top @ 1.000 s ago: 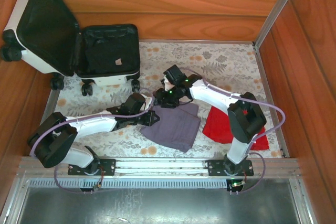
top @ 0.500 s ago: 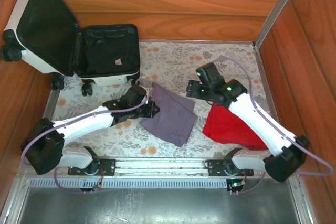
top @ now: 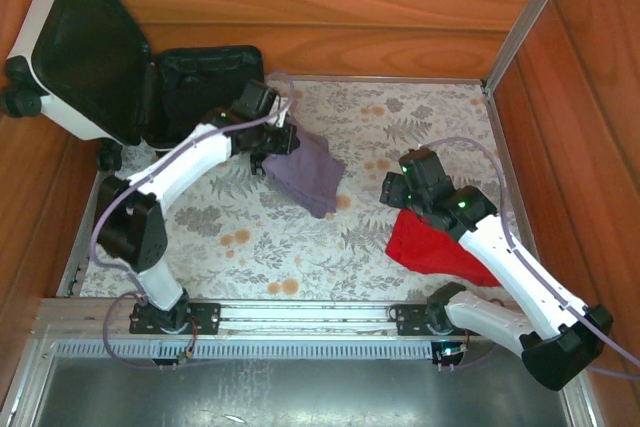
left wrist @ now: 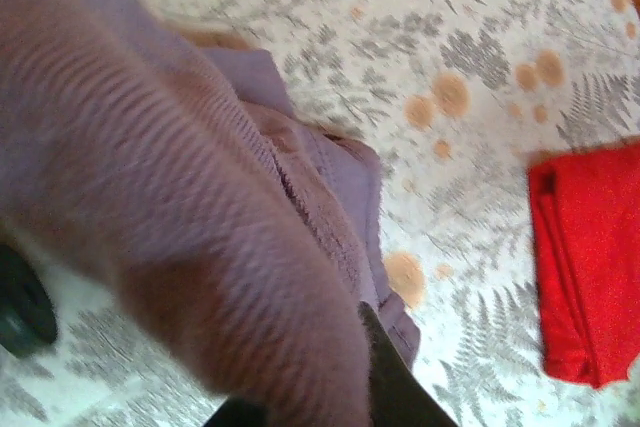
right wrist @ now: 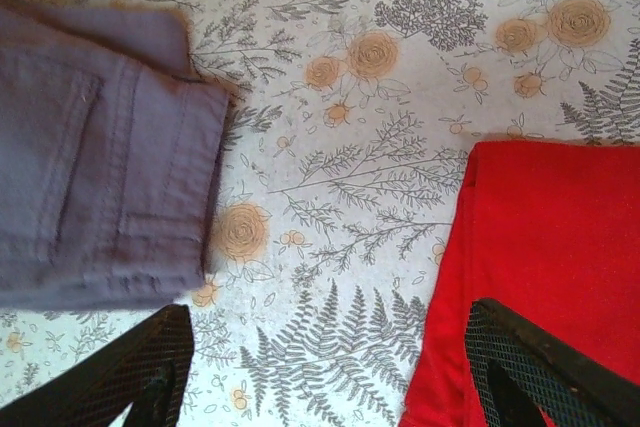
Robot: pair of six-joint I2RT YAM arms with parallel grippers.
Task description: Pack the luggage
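The luggage (top: 60, 22) stands open at the back left, its white lid leaning on the wall and its black-lined base (top: 205, 92) lying flat. My left gripper (top: 280, 135) (left wrist: 310, 387) is shut on a folded purple-grey garment (top: 308, 172) (left wrist: 170, 197), holding it lifted just right of the base. The garment's free end hangs toward the floral cloth. A red folded cloth (top: 440, 247) (right wrist: 560, 237) (left wrist: 585, 267) lies at the right. My right gripper (top: 405, 187) (right wrist: 320, 377) is open and holds nothing, hovering over the red cloth's left edge. The purple garment (right wrist: 100, 187) lies to its left.
Wooden walls (top: 330, 7) close in the back and both sides. A metal rail (top: 300, 315) runs along the near edge. The floral table cover (top: 250, 237) is bare in the middle and at the front left. The luggage's black wheels (top: 110, 157) stand at the table's left edge.
My left arm has carried the purple garment from the table's middle up toward the luggage base. My right gripper has pulled away from it to the red cloth's edge, its jaws wider.
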